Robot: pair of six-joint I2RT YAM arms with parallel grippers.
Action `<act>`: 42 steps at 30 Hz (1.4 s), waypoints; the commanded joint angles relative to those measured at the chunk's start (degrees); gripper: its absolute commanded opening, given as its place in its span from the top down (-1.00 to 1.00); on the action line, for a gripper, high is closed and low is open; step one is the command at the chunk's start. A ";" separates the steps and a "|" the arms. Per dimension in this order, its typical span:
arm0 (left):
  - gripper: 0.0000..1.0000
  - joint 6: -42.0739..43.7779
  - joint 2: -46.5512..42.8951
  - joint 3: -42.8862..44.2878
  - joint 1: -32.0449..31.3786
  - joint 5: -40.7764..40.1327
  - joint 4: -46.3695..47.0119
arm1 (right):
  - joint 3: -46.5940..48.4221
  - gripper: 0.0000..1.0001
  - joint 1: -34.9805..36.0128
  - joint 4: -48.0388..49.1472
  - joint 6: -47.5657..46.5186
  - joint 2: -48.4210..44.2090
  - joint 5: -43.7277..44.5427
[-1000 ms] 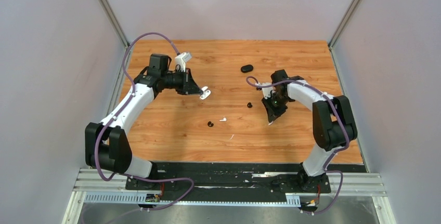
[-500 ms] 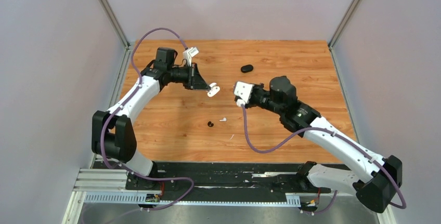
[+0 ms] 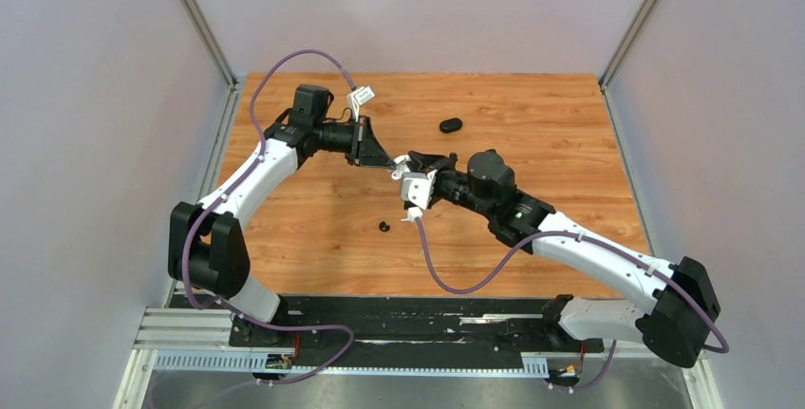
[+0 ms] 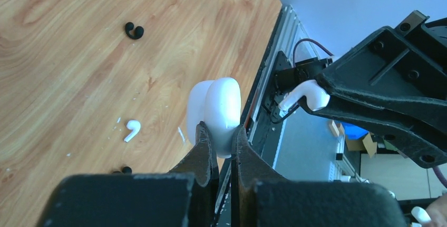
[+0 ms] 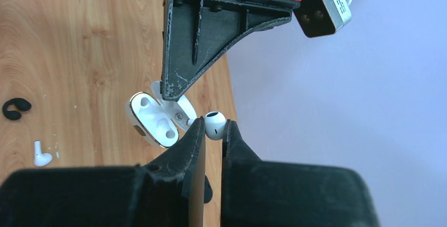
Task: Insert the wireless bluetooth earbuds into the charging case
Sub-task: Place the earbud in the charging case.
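Note:
My left gripper (image 3: 391,164) is shut on a white charging case (image 4: 221,108), held above the table with its lid open and both wells bare (image 5: 153,119). Just right of it, my right gripper (image 3: 410,166) is shut on a white earbud (image 5: 214,124) by its round head. The stem points at the case's lid, close to it. A second white earbud (image 3: 406,218) lies on the wood below, with a black earbud (image 3: 383,227) beside it. Another black earbud (image 4: 122,170) peeks out by my left fingers.
A black oval case (image 3: 451,125) lies at the back of the wooden table (image 3: 532,105). Grey walls enclose the left, right and far sides. My right arm stretches across the table's middle; the front rail (image 3: 418,319) runs along the near edge.
My right arm has unfolded and swung left, carrying the white earbud up to the case. My left gripper has shifted right with the case. Both grips have stayed shut.

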 commanded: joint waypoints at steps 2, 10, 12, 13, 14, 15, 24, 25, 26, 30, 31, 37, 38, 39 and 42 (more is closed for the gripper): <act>1.00 -2.14 -3.06 -0.58 -0.02 4.14 2.42 | -0.30 1.00 0.36 5.15 -3.43 1.27 1.13; 1.00 -4.18 -2.84 -1.15 -0.02 6.17 4.24 | -1.02 1.00 0.38 3.98 -5.75 1.45 1.08; 1.00 -4.90 -2.67 -1.28 -0.02 6.67 4.99 | -1.20 1.00 0.35 3.77 -6.30 1.61 1.40; 1.00 -5.26 -2.59 -1.30 -0.02 7.01 5.38 | -1.28 1.00 0.31 3.53 -6.67 1.70 1.60; 1.00 -5.39 -2.42 -1.30 -0.02 7.10 5.55 | -1.37 1.00 0.31 3.39 -7.04 1.72 1.61; 1.00 -5.71 -2.37 -1.30 -0.02 7.27 5.76 | -1.43 1.00 0.29 3.23 -7.31 1.73 1.65; 1.00 -7.72 -2.01 -1.22 0.07 8.54 7.55 | -2.05 1.00 0.29 1.16 -8.61 1.37 1.94; 1.00 -7.72 -1.95 -1.21 0.07 8.62 7.60 | -2.23 1.00 0.29 1.16 -8.89 1.36 2.11; 1.00 -7.77 -2.04 -1.26 0.03 8.60 7.68 | -2.24 1.00 0.29 1.16 -9.16 1.36 2.33; 1.00 -7.78 -2.24 -1.47 0.07 8.59 7.74 | -1.84 1.00 0.26 1.12 -9.26 1.68 3.50; 1.00 -7.85 -2.28 -1.47 0.07 8.61 7.74 | -1.88 1.00 0.21 0.97 -9.36 1.83 3.76; 1.00 -11.49 -1.99 -2.17 0.34 9.98 10.74 | -2.41 1.00 0.21 0.55 -10.61 1.15 4.07; 1.00 -13.02 -1.72 -2.31 0.43 10.30 11.78 | -2.56 1.00 0.14 0.44 -10.84 0.91 3.99; 1.00 -13.67 -1.06 -2.29 0.60 11.06 12.18 | -2.82 1.00 0.12 0.28 -11.16 0.65 3.91; 1.00 -16.39 -0.27 -2.20 0.85 12.48 14.26 | -3.33 1.00 0.12 -0.16 -11.81 0.02 3.51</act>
